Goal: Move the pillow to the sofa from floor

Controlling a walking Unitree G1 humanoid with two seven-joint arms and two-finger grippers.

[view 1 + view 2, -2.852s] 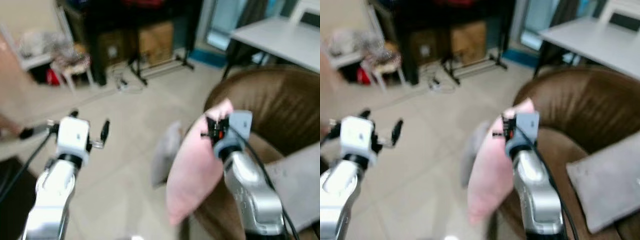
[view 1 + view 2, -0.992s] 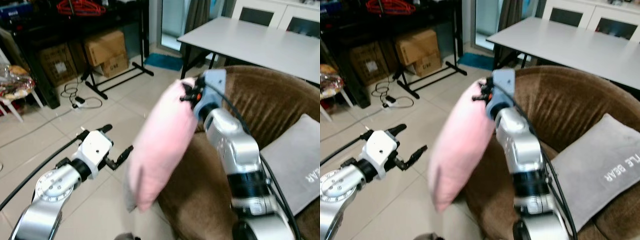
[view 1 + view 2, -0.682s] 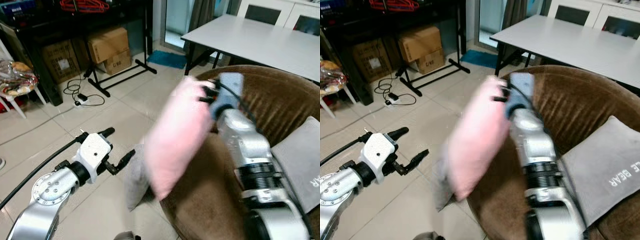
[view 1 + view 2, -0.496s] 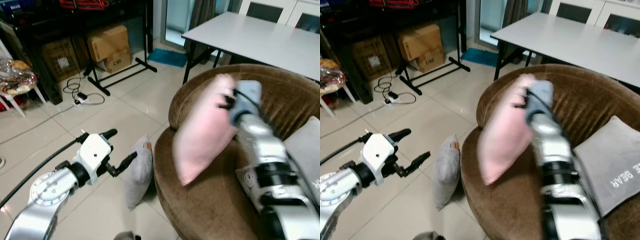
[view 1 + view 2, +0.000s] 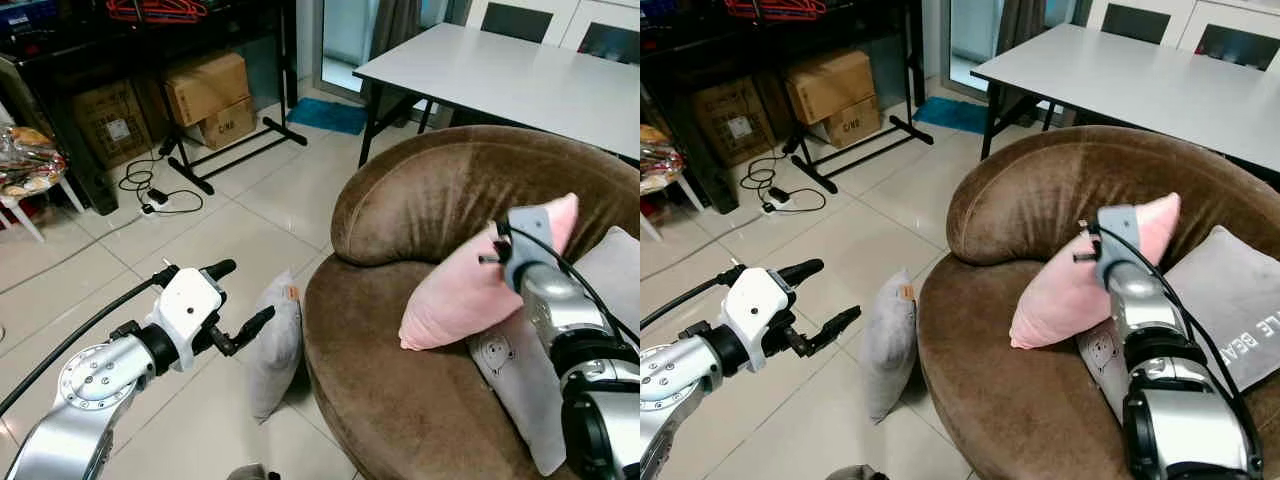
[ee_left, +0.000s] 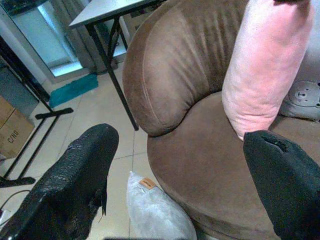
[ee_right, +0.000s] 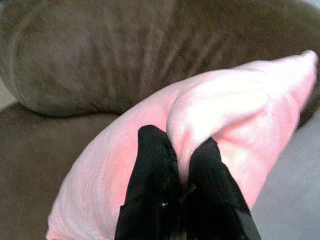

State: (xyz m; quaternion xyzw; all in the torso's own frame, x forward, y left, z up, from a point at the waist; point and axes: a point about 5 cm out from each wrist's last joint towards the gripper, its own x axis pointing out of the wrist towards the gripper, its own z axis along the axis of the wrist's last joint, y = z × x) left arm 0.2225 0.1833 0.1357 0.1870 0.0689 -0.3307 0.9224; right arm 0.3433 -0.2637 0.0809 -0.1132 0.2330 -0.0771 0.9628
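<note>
A pink pillow (image 5: 462, 294) leans tilted over the seat of the round brown sofa (image 5: 420, 200), its lower corner touching the cushion. My right gripper (image 7: 178, 165) is shut on a fold of the pink pillow near its top edge, and the silver right arm (image 5: 560, 320) reaches in from the right. My left gripper (image 5: 235, 298) hangs open over the tiled floor, left of the sofa, holding nothing; its two black fingertips (image 6: 80, 175) frame the sofa and the pink pillow (image 6: 265, 65) in the left wrist view.
A grey pillow (image 5: 275, 345) stands on the floor against the sofa's left side. Another grey pillow (image 5: 1230, 300) lies on the sofa's right part. A grey table (image 5: 500, 75) stands behind the sofa. Cardboard boxes (image 5: 205, 90), a black rack and cables lie at the back left.
My right arm has swung the pink pillow from over the sofa's edge rightwards and down onto the seat. The left arm has also moved and its gripper has turned.
</note>
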